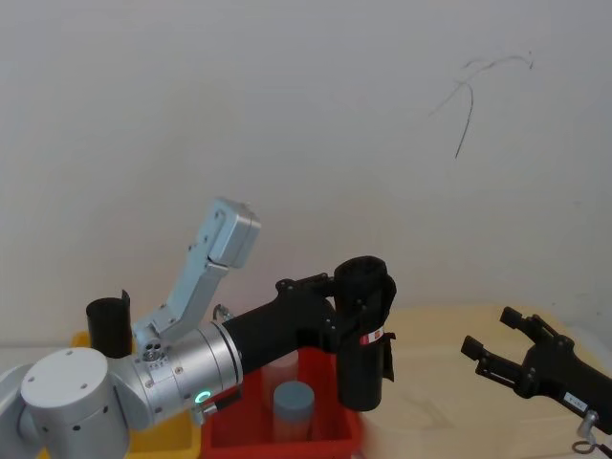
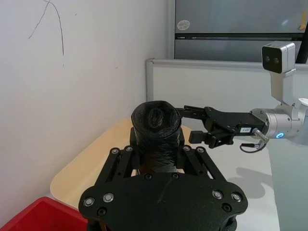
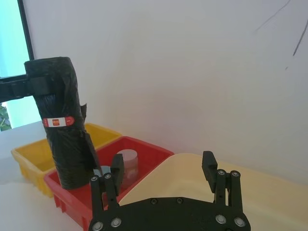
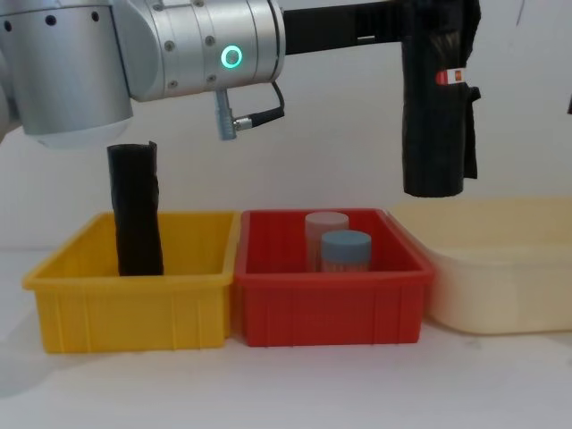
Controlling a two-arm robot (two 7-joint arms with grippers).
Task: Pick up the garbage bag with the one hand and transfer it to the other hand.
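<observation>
Fingers of the left gripper [image 1: 356, 304] are closed on the upper part of the garbage bag [image 1: 363, 368]. The bag hangs upright in the air, with its red-and-white sticker [image 4: 451, 77] just under them and a loose flap [image 4: 471, 125] on its side. Well below these fingers and to their left, a yellow bin [image 4: 125, 299] stands on the counter [image 4: 268, 384] and holds a plain black roll [image 4: 136, 214], upright. Below the fingers, a little to the left, is a red bin [image 4: 326, 313] with a translucent jar [image 4: 326, 223] and a jar with a blue-grey lid [image 4: 345, 246]. Below and to the right lies a cream tub [image 4: 500, 286]. The bag's lower end hangs above the place where red bin and tub meet. To the right of the left fingers, the right gripper [image 1: 490, 333] has its fingers wide apart and empty, pointing toward the bag without touching it.
</observation>
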